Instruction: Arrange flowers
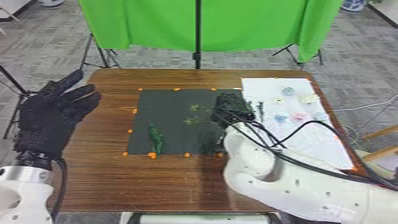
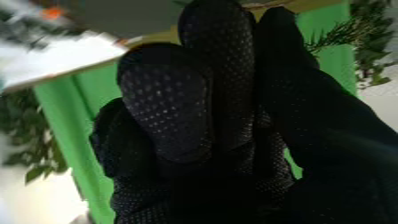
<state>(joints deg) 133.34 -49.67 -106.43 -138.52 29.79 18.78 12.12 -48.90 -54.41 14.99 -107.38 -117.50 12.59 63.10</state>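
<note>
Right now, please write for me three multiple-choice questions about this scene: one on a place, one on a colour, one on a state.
1. Where is the green stem nearest the left hand?
A) on the white sheet
B) on the floor
C) on the dark mat

2. What colour is the cloth behind the table?
A) green
B) red
C) blue

3. How are the left hand's fingers?
A) curled into a fist
B) open
C) curled round a flower

Key:
1 C: it lies within the mat's edges.
2 A: bright green fabric hangs there.
3 B: they extend away from the palm.
</note>
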